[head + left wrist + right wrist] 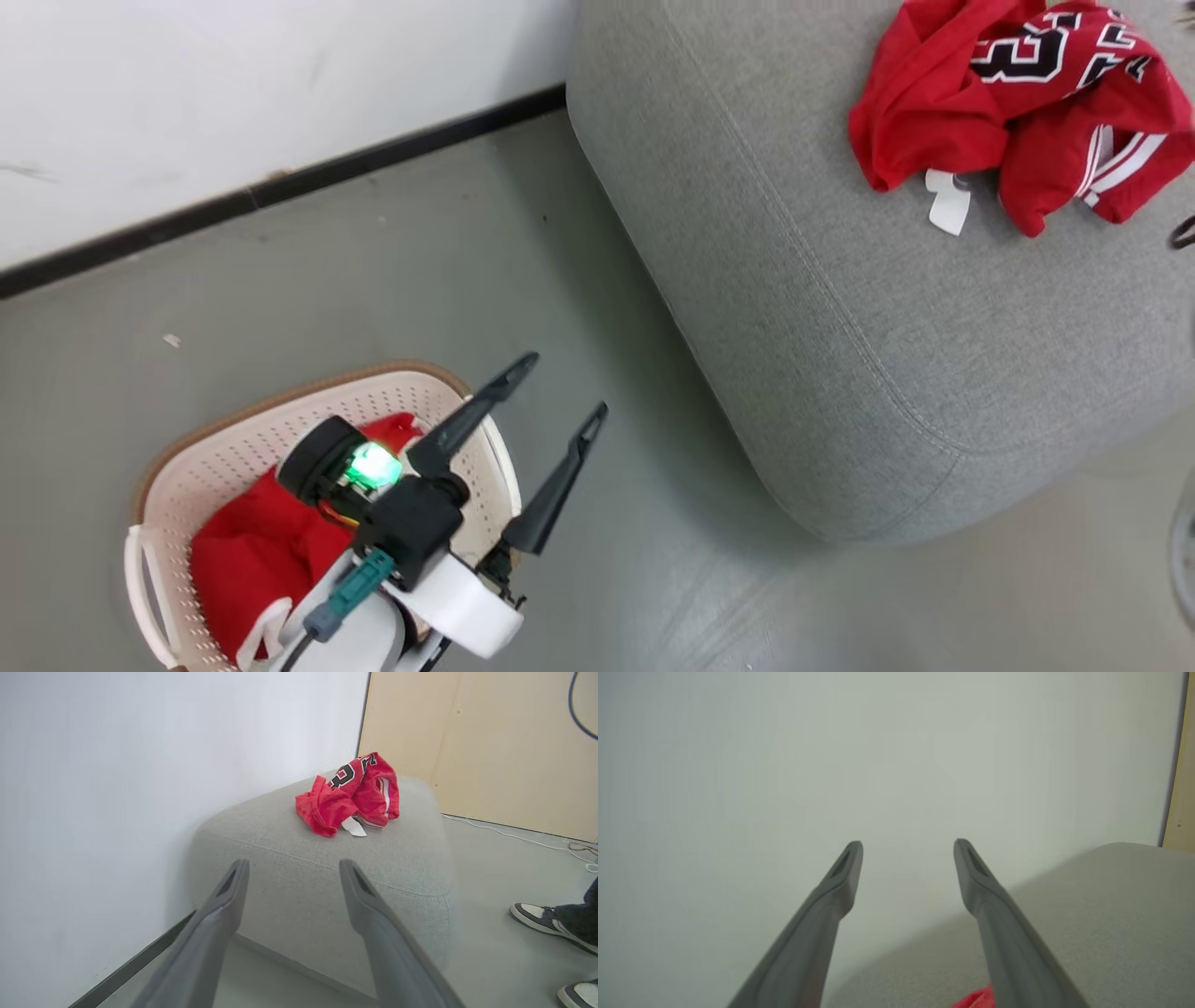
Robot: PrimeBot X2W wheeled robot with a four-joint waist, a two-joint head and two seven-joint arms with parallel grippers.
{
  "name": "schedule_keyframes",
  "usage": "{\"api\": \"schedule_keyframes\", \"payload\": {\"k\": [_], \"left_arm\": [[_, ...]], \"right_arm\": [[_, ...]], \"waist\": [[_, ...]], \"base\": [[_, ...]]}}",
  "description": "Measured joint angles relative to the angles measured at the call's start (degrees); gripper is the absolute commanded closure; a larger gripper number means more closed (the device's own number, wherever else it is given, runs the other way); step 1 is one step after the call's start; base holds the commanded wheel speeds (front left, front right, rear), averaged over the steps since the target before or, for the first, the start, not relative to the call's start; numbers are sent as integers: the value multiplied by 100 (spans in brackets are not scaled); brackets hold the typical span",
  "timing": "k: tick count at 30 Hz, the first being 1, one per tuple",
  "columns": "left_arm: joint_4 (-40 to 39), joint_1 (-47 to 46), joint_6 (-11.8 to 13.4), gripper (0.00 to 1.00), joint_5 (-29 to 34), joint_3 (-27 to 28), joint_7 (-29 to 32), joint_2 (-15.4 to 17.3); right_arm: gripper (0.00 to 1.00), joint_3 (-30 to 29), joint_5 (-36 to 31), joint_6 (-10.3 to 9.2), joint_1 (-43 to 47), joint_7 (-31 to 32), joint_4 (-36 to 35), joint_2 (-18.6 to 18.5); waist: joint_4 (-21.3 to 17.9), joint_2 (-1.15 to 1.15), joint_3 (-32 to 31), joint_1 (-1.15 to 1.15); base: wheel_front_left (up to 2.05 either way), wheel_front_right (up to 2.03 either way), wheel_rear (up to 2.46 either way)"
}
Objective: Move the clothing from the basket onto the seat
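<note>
One red garment (980,103) with black-and-white numerals, white stripes and a white tag lies crumpled on the grey seat (822,327) at the upper right. It also appears in the left wrist view as the garment (350,798) on top of the seat (299,882). A second red garment (252,551) with white trim fills the cream basket (233,439) at the lower left. My left gripper (568,385) hangs open and empty above the basket's right rim, fingers pointing towards the seat; its own view shows the left gripper (294,865) with jaws apart. My right gripper (908,845) is open above the seat (1111,914), facing the wall, with a scrap of red cloth (976,999) below it.
A white wall with a black baseboard (280,187) runs behind the basket and seat. Grey floor (579,280) separates the basket from the seat. A person's shoes (537,919) stand on the floor right of the seat, near a white cable (514,836) and a wooden panel (490,742).
</note>
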Motion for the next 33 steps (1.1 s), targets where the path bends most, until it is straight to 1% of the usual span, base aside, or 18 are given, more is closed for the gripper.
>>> {"api": "schedule_keyframes", "payload": {"k": [4,9,16,18,20,25,29,33], "left_arm": [[-12,49,100,0,-105,301,0,-136],[-32,238,208,0,-136,646,0,-221],[-88,519,345,0,-237,1068,0,-312],[-90,633,381,0,-237,1182,0,-324],[-107,731,452,0,-335,1377,0,-437],[-145,934,500,0,-436,1681,0,-525],[-143,1112,502,0,-435,1882,0,-545],[-162,1257,595,0,-538,2198,0,-632]], "right_arm": [[0,408,65,-1,275,0,-180,116],[0,1042,68,0,669,0,-442,122],[0,1720,337,-1,1244,0,-821,136],[0,1840,461,-1,1421,0,-964,147],[0,2035,587,0,1619,0,-1117,147],[0,2672,694,0,2130,0,-1646,168],[0,2772,903,2,2607,0,-1914,189],[0,2860,1101,2,3073,0,-2194,189]], "waist": [[77,0,-225,0],[197,0,-499,0],[412,0,-859,0],[485,0,-955,0],[563,0,-1046,0],[777,0,-1256,0],[957,0,-1408,0],[1143,0,-1552,0]], "base": [[0,0,0],[0,0,0],[0,0,0],[0,0,0],[0,0,0],[0,0,0],[0,0,0],[0,0,0]]}}
